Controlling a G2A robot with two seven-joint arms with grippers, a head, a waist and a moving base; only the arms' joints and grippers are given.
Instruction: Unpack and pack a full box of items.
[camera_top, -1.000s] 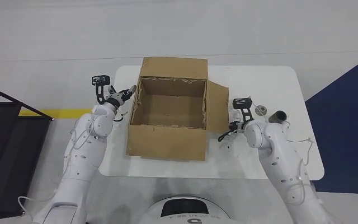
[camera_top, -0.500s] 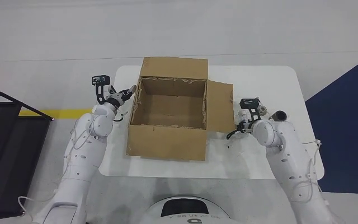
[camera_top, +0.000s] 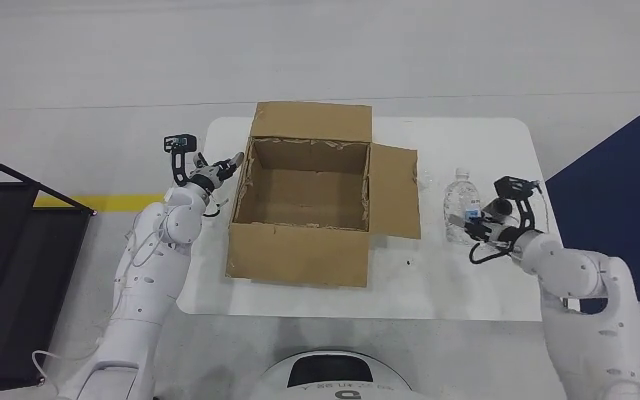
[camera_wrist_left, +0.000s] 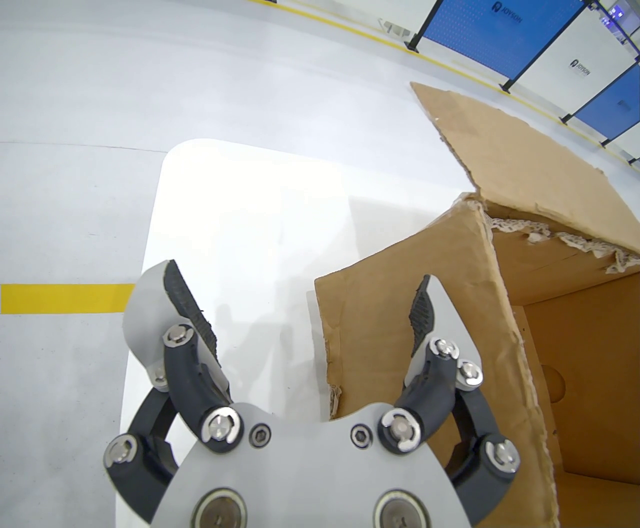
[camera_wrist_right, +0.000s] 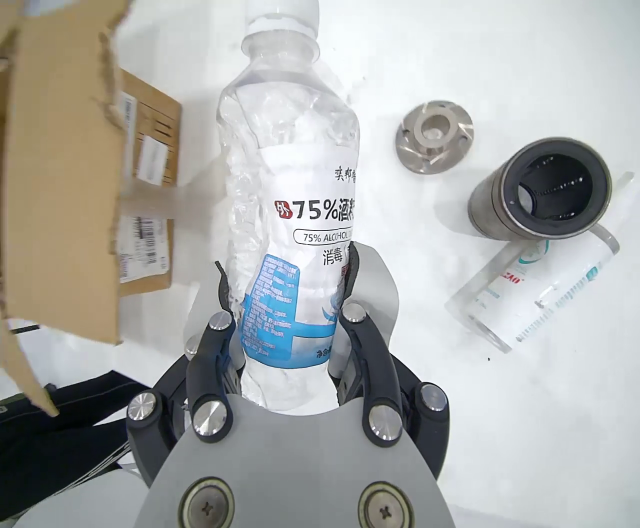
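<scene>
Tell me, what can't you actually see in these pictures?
Right wrist view: the base of the bottle is behind the right gripper, so contact with the table is unclear.
Right wrist view: the blurred box flap covers part of the brown parcel.
Left wrist view: the inside of the box is mostly cut off by the picture's edge.

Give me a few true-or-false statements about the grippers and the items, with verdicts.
1. The right gripper is shut on the bottle. True.
2. The left gripper is shut on the box. False: it is open, holding nothing, at the box's side.
3. The bottle is inside the box. False: it is outside, beside a flap.
4. A flange and a cylinder sit on the table. True.
5. The tube stands upright. False: it lies flat by the cylinder.
</scene>
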